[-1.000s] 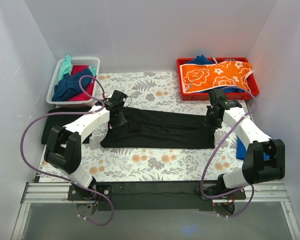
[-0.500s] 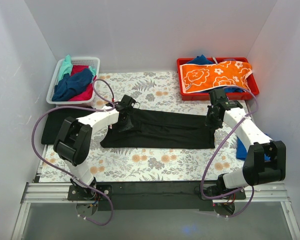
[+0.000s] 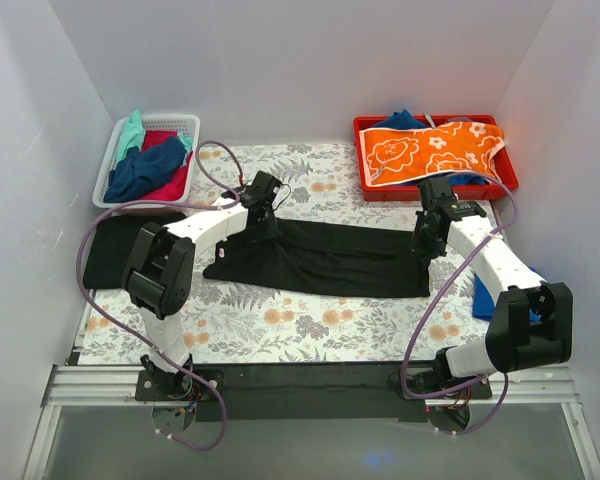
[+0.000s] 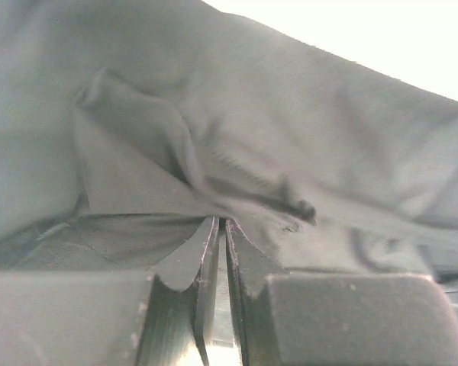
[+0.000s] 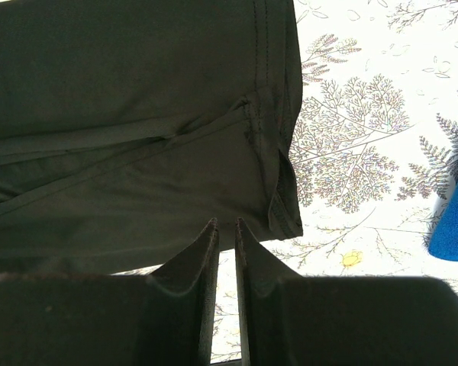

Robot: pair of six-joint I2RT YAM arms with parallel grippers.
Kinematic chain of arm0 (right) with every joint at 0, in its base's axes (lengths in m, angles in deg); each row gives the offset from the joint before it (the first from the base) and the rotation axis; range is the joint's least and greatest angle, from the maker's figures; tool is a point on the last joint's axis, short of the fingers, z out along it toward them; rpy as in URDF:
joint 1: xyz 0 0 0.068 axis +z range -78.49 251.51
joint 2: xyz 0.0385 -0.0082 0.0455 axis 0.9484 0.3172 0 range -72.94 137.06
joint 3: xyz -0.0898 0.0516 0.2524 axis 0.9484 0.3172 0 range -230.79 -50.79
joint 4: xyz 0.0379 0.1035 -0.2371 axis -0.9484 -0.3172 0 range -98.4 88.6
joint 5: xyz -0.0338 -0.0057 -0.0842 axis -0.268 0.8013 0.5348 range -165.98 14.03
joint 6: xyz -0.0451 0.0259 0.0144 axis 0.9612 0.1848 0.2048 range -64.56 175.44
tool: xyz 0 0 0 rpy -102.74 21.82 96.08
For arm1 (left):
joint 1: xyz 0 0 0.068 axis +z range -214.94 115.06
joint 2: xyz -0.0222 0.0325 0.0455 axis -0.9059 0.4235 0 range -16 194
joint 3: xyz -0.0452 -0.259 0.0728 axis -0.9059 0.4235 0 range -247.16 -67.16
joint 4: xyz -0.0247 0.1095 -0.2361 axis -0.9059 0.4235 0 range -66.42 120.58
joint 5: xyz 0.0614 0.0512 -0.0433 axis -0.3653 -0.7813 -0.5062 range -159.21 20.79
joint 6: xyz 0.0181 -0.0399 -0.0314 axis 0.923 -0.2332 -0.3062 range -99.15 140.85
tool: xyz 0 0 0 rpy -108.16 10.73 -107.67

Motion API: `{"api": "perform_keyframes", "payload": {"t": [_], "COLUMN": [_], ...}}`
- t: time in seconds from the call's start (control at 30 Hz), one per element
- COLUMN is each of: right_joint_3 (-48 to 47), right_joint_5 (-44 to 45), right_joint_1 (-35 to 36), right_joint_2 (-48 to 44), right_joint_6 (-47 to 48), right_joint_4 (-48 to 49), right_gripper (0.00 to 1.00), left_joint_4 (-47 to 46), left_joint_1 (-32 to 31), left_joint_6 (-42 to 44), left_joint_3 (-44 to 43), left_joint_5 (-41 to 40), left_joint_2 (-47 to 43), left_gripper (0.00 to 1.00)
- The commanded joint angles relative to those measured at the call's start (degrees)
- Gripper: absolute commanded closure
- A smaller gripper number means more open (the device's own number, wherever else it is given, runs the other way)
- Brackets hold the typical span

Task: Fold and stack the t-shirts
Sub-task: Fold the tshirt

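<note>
Cloth on the move: the left gripper (image 3: 263,205) now sits farther in and farther toward the back wall than a second ago, dragging with it the left end of the black t-shirt (image 3: 330,260), whose near-left corner has slid rightward across the fern-patterned table covering (image 3: 310,320). In the left wrist view its fingers (image 4: 206,252) are pressed together on a bunched fold of the black fabric. The right gripper (image 3: 425,238) has not shifted; its fingers (image 5: 202,255) stand almost together, holding nothing, above the shirt's right end. The shirt lies spread between the two grippers at mid-table.

By count, left to right: one white basket (image 3: 108,165) at the back-left corner, heaped with teal, red and navy clothes; one folded black garment (image 3: 110,250) at the table's left edge; one spread black shirt; two arms; one red tray (image 3: 362,160) at back right under an orange floral cloth (image 3: 430,150); one blue cloth (image 3: 480,295) beside the right arm.
</note>
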Motion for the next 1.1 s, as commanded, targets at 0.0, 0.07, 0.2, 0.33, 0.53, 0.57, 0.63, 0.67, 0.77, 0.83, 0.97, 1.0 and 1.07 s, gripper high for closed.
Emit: {"api": "perform_keyframes", "payload": {"t": [0.0, 0.07, 0.2, 0.33, 0.53, 0.57, 0.63, 0.67, 0.77, 0.83, 0.97, 1.0, 1.07], "right_joint_3": [-0.68, -0.68, -0.51, 0.19, 1.51, 1.77, 1.87, 1.95, 2.04, 1.95, 1.87, 1.87, 1.95], "right_joint_5": [1.26, 1.35, 0.65, 0.47, -0.23, -0.32, -0.41, -0.41, -0.41, -0.41, -1.11, -1.46, -1.46], "right_joint_1": [0.23, 0.23, 0.23, 0.23, 0.23, 0.23, 0.23, 0.23, 0.23, 0.31, 0.31, 0.31, 0.40], "right_joint_2": [-1.54, -1.54, -1.71, -2.07, -1.98, -1.89, -1.45, -1.37, -0.84, -0.40, -0.05, 0.13, 0.30], "right_joint_6": [0.45, 0.54, 0.36, 0.01, -0.17, -0.17, -0.08, 0.18, 0.36, 0.45, 0.45, 0.45, 0.71], "right_joint_4": [-1.12, -1.30, -1.38, -1.38, -1.21, -1.30, -1.21, -1.21, -1.03, -1.03, -0.60, -0.51, -0.42], "right_gripper": [0.81, 0.81, 0.81, 0.81, 0.81, 0.81, 0.81, 0.81, 0.81, 0.81, 0.81, 0.81, 0.81], "left_joint_4": [-2.08, -2.35, 1.95, 5.47, 6.70, 6.97, 8.02, 8.11, 8.72, 9.43, 8.20, 8.20, 7.15], "left_joint_1": [-0.69, -0.69, -0.78, -0.87, -0.69, -0.69, -0.52, -0.43, -0.08, 0.10, 0.19, 0.71, 1.32], "left_joint_6": [2.46, 3.08, 3.17, -0.16, -2.98, -3.33, -4.47, -4.91, -5.88, -7.73, -8.96, -9.22, -9.05], "left_joint_3": [-5.19, -6.51, -7.49, 0.49, 14.30, 15.36, 17.81, 18.61, 20.11, 21.16, 25.46, 25.82, 26.61], "left_joint_5": [1.50, 1.85, -3.31, -9.20, -13.52, -14.05, -15.19, -15.63, -15.47, -15.20, -16.16, -17.03, -17.39], "left_joint_2": [1.73, 2.35, 2.36, -4.29, -16.71, -18.37, -19.27, -19.88, -20.67, -21.81, -23.93, -24.01, -24.45], "left_gripper": [0.93, 0.93, 0.93, 0.93, 0.88, 0.87, 0.87, 0.87, 0.86, 0.86, 0.85, 0.85, 0.85]}}
